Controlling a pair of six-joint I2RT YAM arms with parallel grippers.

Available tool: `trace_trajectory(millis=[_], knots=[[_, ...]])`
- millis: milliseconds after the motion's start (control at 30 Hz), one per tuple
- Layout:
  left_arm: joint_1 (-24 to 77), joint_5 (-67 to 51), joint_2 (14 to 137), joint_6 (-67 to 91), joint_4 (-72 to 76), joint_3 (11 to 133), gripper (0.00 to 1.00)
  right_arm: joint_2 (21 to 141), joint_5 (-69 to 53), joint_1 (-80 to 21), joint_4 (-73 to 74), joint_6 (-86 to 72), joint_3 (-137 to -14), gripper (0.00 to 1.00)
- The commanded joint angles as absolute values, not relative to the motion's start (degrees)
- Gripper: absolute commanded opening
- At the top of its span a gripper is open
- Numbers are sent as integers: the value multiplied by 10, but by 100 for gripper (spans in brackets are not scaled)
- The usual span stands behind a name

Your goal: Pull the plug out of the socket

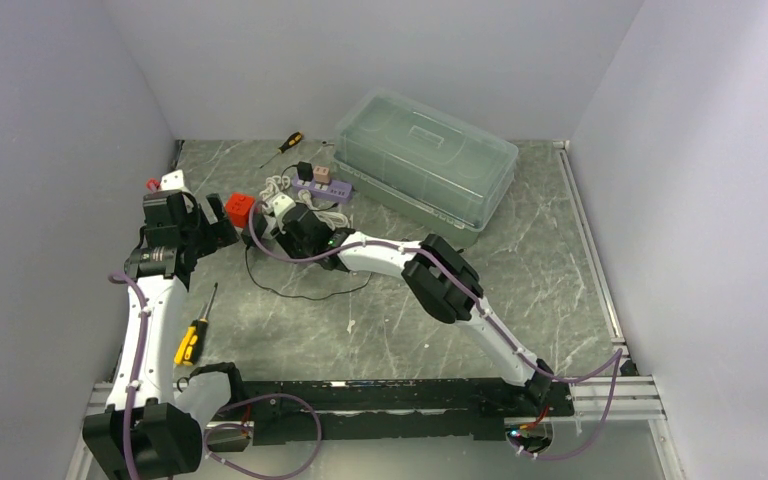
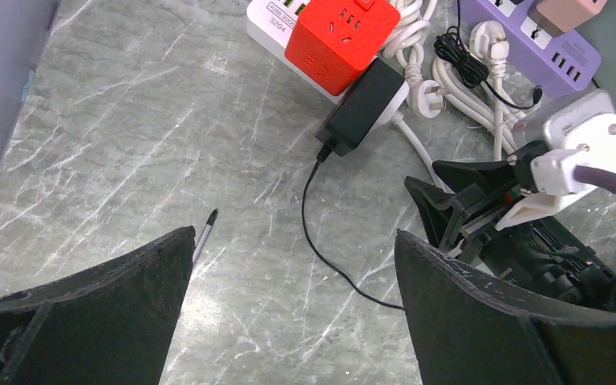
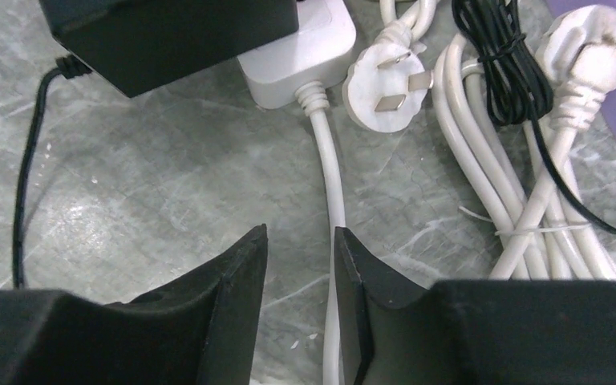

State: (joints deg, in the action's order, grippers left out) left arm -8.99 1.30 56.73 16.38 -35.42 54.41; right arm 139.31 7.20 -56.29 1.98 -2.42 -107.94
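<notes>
Top external, marble table (image 1: 560,262), grey walls (image 1: 360,60), left hand (image 2: 295,237) agape, right hand (image 3: 301,233) ajar, empty

I count two power strips: one white power strip (image 2: 271,18) and one purple power strip (image 2: 557,46). I see one red cube socket (image 2: 338,36), two black plugs (image 2: 365,100) and one pink plug (image 2: 565,10). There are three screwdrivers, two at the front left and one at the back. There is one clear box (image 1: 425,160).
</notes>
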Motion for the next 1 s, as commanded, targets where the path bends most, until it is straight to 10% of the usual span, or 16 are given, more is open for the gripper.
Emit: trace_trajectory(millis=[0,267,400,967], knots=[[-88,-2,562,170,-351,567,99,1405,85,-565,24,-14,-1104,37],[-87,-8,564,169,-350,566,99,1385,86,-566,3,-17,-1058,1],[-88,-8,564,169,-349,565,99,1372,88,-566,-20,-12,-1033,0],[-86,-16,565,171,-347,563,99,1334,19,-558,33,-35,-1072,39]])
